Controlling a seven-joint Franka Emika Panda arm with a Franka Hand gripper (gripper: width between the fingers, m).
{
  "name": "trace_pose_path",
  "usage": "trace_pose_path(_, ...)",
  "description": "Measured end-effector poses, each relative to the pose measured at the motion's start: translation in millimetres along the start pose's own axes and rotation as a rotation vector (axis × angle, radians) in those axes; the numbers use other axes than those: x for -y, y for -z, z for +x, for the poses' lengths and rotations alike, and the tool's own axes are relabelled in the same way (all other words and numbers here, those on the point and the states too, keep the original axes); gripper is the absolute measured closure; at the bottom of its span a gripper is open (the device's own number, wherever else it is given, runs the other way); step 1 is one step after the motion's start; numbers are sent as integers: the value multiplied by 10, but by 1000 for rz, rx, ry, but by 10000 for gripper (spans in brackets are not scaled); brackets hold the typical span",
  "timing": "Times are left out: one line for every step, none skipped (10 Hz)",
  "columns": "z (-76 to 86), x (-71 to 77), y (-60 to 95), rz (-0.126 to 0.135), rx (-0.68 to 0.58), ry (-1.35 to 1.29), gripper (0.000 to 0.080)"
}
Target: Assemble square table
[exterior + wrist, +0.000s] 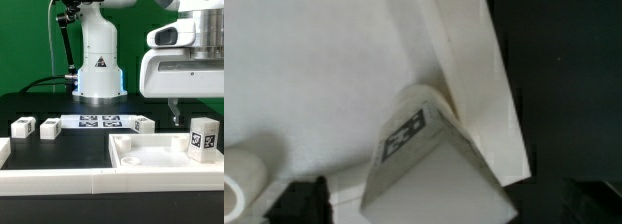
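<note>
The step in hand looks like fitting the first leg to the tabletop. The tabletop (150, 160) lies rim up on the black counter (60, 150), toward the exterior view's right. One leg (203, 137) stands upright inside it, in the near corner, tag facing the camera. In the wrist view this leg (411, 135) sits tight against the raised rim (473, 90); whether it is seated in its socket I cannot tell.

The jaws hang just above the leg and look spread. The one finger (172, 112) that shows stands clear of the leg on the exterior view's left and touches nothing, so nothing is pinched. The other finger is out of sight.

Three more legs wait loose on the counter: two (22, 127) (48, 127) side by side at the exterior view's left, and one (145, 124) at the end of the marker board (100, 122).

If the standing leg is not yet fastened, the next move calls for lowering straight down, closing squarely on its sides and turning it home without tipping it. Otherwise the arm must lift clear and travel to a loose leg.
</note>
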State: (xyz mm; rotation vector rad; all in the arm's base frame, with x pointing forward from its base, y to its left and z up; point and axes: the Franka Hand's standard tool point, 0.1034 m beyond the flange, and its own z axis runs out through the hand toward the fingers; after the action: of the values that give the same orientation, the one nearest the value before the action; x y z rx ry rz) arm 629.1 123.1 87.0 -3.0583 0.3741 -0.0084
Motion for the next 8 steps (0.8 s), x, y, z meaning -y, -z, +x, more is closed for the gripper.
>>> trace_pose_path(2,-6,0,-6,-2,103,151)
trace_pose_path(7,-10,-3,-11,-6,193,151)
trace_pose_path(2,-14,-15,-11,-7,282,151)
trace_pose_path(4,-26,-16,-12,-6,357,151)
trace_pose_path(8,-32,-16,-13,-6,435,151)
trace_pose_path(11,-40,-15,-13,-6,498,151)
trace_pose_path(15,-47,-15,-13,-6,516,151)
trace_pose_path(19,-56,-14,-12,-6,519,151)
